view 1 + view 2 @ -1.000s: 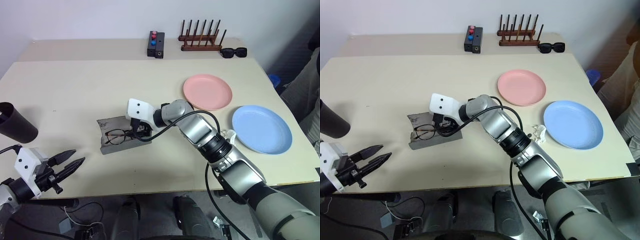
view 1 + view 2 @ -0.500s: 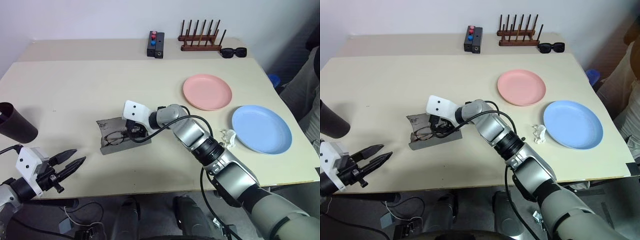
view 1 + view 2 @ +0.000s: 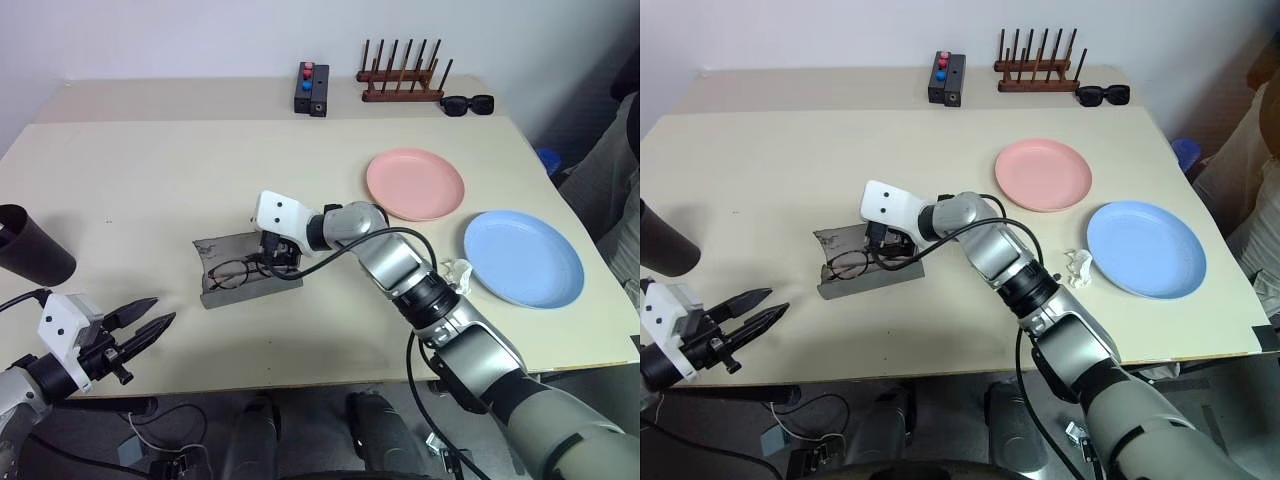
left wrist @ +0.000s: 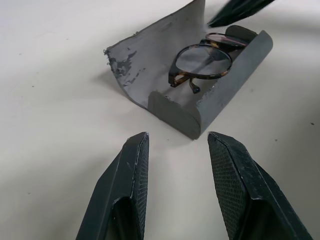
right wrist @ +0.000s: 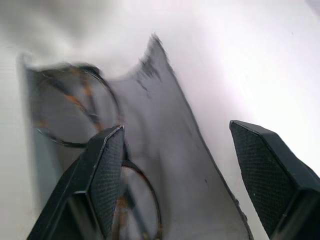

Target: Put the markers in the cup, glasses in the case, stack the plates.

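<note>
Lying in the grey case (image 3: 243,268), whose flap lid stands open on the table (image 3: 150,180), the glasses (image 3: 236,270) sit folded with lenses showing. The right gripper (image 5: 180,165) hangs just above the case, its fingers spread wide and grasping nothing. The left gripper (image 3: 148,325) waits near the table's front edge, fingers parted and empty. The cup (image 3: 30,245) stands at the left edge. The pink plate (image 3: 414,183) and blue plate (image 3: 523,257) rest side by side, unstacked.

A beige table (image 3: 150,170) stands against a plain white wall (image 3: 200,35).
</note>
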`<state>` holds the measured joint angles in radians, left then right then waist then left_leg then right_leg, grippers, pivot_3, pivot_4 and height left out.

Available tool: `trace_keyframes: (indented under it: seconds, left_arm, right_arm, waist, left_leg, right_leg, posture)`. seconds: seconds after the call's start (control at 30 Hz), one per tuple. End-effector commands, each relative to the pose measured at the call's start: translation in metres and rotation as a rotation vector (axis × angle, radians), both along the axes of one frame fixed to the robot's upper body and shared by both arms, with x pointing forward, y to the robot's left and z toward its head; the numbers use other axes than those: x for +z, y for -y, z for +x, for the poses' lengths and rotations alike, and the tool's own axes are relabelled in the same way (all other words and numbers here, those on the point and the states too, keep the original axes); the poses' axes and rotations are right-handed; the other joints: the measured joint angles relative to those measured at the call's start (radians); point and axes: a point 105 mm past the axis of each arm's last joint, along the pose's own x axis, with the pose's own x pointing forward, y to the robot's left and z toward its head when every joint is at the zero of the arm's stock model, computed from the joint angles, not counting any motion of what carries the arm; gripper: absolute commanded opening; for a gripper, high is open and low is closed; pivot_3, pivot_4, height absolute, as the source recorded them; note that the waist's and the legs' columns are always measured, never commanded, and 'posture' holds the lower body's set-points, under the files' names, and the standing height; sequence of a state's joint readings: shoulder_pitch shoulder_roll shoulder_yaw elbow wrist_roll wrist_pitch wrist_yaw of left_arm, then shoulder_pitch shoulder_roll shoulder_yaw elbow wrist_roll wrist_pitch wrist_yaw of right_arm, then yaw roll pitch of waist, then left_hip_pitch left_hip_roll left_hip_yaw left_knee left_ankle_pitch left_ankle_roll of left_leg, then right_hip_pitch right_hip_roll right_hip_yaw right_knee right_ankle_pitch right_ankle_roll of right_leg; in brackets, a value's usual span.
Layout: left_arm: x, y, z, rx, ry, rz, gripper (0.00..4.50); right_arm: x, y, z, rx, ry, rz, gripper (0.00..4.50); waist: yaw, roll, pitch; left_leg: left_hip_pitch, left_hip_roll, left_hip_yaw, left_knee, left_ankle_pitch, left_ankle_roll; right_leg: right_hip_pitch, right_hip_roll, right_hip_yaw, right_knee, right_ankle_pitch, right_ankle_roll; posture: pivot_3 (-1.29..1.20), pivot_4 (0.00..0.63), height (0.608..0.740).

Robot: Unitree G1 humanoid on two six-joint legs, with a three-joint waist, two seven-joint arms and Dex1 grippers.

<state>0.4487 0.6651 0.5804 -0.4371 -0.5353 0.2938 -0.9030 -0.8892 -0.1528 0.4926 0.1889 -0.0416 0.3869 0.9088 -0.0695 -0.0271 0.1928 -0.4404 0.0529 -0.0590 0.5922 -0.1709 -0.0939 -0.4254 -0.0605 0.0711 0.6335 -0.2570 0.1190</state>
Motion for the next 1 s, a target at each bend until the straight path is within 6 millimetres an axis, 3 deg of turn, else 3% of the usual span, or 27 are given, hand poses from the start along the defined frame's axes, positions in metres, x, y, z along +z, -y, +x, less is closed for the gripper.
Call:
trace_keyframes:
  seconds: [0.03,0.17,0.47,0.77,0.9,1.0]
  left_arm:
    - [0.008,0.002,0.0,-0.009,0.035,0.003,1.87]
    - [0.008,0.002,0.001,-0.009,0.036,0.001,1.87]
    - [0.007,0.001,-0.001,-0.005,0.033,0.0,1.87]
    - [0.011,0.002,0.0,-0.003,0.045,-0.019,1.87]
    - [0.024,0.009,0.014,-0.018,0.07,-0.057,1.87]
    - [0.033,0.01,0.04,0.014,0.053,-0.095,1.87]
  right_arm:
    - [0.008,-0.005,-0.027,0.137,0.036,0.029,3.41]
    - [-0.002,-0.009,-0.029,0.131,0.046,0.005,3.41]
    - [-0.016,-0.019,-0.008,-0.007,0.074,-0.015,3.41]
    - [-0.003,-0.017,-0.002,-0.023,0.1,0.034,3.41]
    - [0.013,-0.003,-0.011,0.035,0.105,0.099,3.41]
    - [0.019,0.015,-0.017,0.057,0.098,0.126,3.41]
  waist:
    - [0.0,0.0,0.0]
    - [-0.001,0.0,0.0]
    - [0.0,0.0,0.0]
    - [0.0,0.0,0.0]
    - [0.007,0.0,0.0]
    - [0.01,-0.001,0.0]
  left_leg:
    - [0.0,0.0,0.0,0.0,0.0,0.0]
    - [0.0,0.0,0.0,0.0,0.0,0.0]
    - [0.0,0.0,0.0,0.0,0.0,0.0]
    - [0.0,0.0,0.0,0.0,0.0,0.0]
    - [0.0,0.0,0.0,0.001,0.0,0.0]
    - [0.0,0.0,-0.001,0.002,0.0,0.0]
  right_leg:
    - [0.0,0.0,0.0,0.0,0.0,0.0]
    - [0.0,0.0,0.0,0.0,0.0,0.0]
    - [0.0,0.0,0.0,0.0,0.0,0.0]
    - [0.0,0.0,0.0,0.001,0.0,0.0]
    - [0.0,0.0,0.0,0.001,0.0,0.0]
    - [0.001,0.0,0.0,0.001,0.0,0.0]
  posture:
    - [0.0,0.15,0.74]
    - [0.0,0.15,0.74]
    - [0.0,0.15,0.74]
    - [0.0,0.15,0.74]
    - [0.0,0.15,0.74]
    - [0.0,0.15,0.74]
